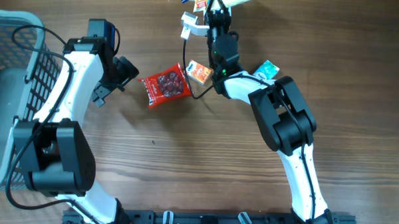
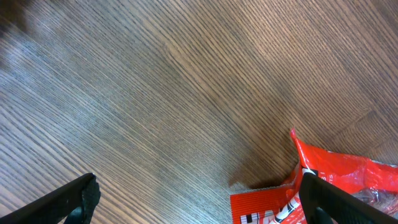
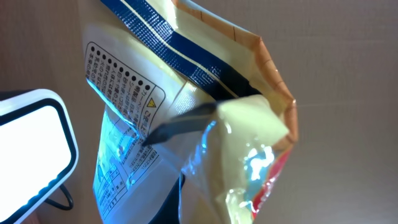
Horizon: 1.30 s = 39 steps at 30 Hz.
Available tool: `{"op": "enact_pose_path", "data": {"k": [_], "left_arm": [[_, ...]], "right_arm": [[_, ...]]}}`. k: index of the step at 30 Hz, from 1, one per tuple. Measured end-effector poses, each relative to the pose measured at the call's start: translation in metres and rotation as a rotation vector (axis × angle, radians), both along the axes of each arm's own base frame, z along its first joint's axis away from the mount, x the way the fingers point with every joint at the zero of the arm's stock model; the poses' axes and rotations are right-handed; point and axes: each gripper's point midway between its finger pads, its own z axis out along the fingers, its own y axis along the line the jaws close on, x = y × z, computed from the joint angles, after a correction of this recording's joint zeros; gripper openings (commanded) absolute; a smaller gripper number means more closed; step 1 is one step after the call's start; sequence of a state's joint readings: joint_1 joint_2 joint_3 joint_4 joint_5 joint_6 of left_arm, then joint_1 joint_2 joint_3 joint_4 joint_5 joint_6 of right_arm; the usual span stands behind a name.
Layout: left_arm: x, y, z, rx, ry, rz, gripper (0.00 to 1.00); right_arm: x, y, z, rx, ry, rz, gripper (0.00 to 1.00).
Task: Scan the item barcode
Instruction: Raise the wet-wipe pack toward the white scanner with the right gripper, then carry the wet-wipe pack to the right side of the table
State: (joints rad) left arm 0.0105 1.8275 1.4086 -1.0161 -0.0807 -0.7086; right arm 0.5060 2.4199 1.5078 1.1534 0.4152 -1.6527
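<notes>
While the right jaws clamp a snack pouch (image 3: 124, 81), the scanner (image 3: 34, 140) just beside them, presentation is in hand; next, its barcode must face the scanner. Left jaws stand wide, empty.

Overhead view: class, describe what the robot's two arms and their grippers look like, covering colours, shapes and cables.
The left arm and right arm both have smooth white link shells joined by bulky, rounded black joint housings. A thin black cable loops off the left arm. The left gripper and right gripper are black. The left wrist view shows dark, flat-sided fingers.
</notes>
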Motion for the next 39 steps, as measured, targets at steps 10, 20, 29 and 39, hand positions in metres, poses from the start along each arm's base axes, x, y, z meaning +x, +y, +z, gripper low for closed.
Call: {"op": "enact_pose_path", "data": {"k": [10, 20, 29, 39], "left_arm": [[0.000, 0.000, 0.000, 0.000, 0.000, 0.000, 1.00], [0.000, 0.000, 0.000, 0.000, 0.000, 0.000, 1.00], [0.000, 0.000, 0.000, 0.000, 0.000, 0.000, 1.00], [0.000, 0.000, 0.000, 0.000, 0.000, 0.000, 1.00]], "right_arm": [[0.003, -0.027, 0.011, 0.081, -0.039, -0.078, 0.04], [-0.099, -0.531, -0.044, 0.439, -0.025, -1.489, 0.04], [-0.227, -0.646, -0.126, 0.611, 0.118, -1.852, 0.97], [-0.128, -0.522, -0.144, 0.839, 0.350, -1.450, 1.00]]}}
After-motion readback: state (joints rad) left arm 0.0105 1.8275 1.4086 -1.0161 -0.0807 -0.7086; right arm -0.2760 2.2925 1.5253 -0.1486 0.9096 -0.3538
